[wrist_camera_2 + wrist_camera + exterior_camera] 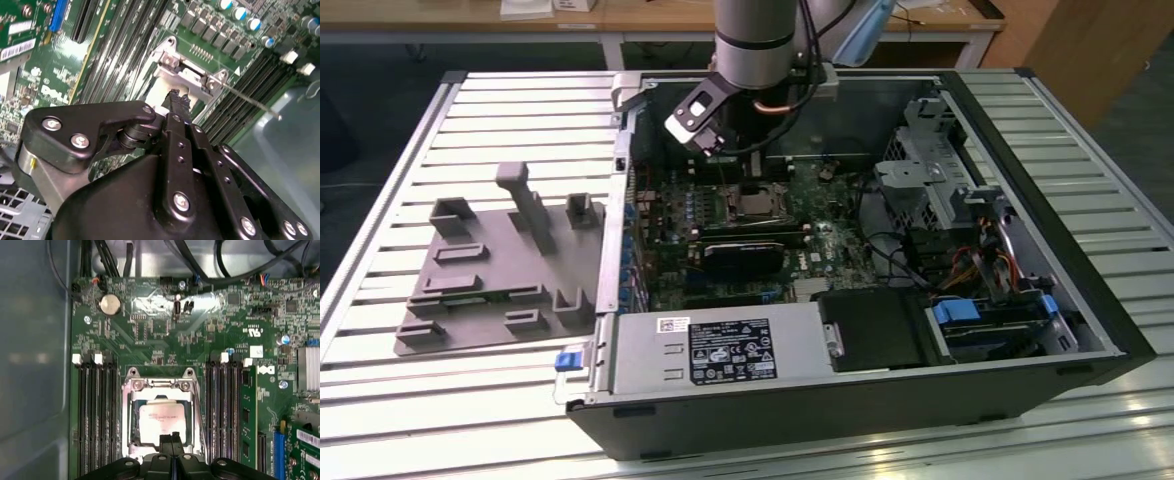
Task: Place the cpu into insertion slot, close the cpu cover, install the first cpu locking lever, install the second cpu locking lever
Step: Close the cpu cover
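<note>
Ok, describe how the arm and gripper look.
The arm is a silver-grey cylinder with a black band; an orange cable loops at its wrist. The gripper is black, jointed links studded with silver screws.

Counted: 1 arm (754, 40), 1 gripper (172, 436), 1 PC case (854, 420), 1 grey jig (494, 285). On the mobo (165, 330) there were 1 cpu (162, 421), 1 cover (161, 391), 2 DIMM banks (97, 415), 1 coin cell (110, 304), 1 black card (747, 257). Also 1 PSU (720, 350).

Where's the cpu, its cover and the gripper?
the cpu (161, 419): first wrist view, middle of its pale face.
the cpu cover (160, 385): first wrist view, metal bar between two screws.
the gripper (171, 437): first wrist view, between its fingertips.
</note>
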Robot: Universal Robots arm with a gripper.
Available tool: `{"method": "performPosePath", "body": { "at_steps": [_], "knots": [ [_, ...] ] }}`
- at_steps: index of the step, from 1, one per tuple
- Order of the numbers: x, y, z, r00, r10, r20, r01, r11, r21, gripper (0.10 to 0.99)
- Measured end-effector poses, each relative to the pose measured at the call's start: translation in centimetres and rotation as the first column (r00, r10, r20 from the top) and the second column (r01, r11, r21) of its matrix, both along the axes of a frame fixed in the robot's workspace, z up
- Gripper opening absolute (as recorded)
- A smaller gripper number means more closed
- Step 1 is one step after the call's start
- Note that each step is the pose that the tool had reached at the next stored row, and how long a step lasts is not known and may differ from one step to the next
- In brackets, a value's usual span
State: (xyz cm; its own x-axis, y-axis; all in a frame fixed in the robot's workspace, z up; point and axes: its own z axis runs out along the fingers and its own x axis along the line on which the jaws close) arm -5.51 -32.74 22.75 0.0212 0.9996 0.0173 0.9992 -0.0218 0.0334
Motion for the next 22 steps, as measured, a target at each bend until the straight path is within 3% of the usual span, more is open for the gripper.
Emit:
{"method": "performPosePath", "body": {
  "at_steps": [4,10,13,18,22],
  "knots": [
    [-0.45,-0.03,-0.49,1.0,0.0,0.0001,0.0,1.0,0.0,0.106],
    [-0.51,-0.03,-0.57,1.0,0.001,0.0,-0.001,1.0,0.0,0.106],
    [-0.51,-0.03,-0.58,0.9992,0.041,0.0001,-0.041,0.9992,0.0,0.106],
    [-0.51,-0.03,-0.61,0.9913,0.132,0.0001,-0.132,0.9913,0.0,0.106],
    [-0.51,-0.03,-0.63,0.9788,0.205,0.0001,-0.205,0.9788,0.0,0.106]
  ]
}}
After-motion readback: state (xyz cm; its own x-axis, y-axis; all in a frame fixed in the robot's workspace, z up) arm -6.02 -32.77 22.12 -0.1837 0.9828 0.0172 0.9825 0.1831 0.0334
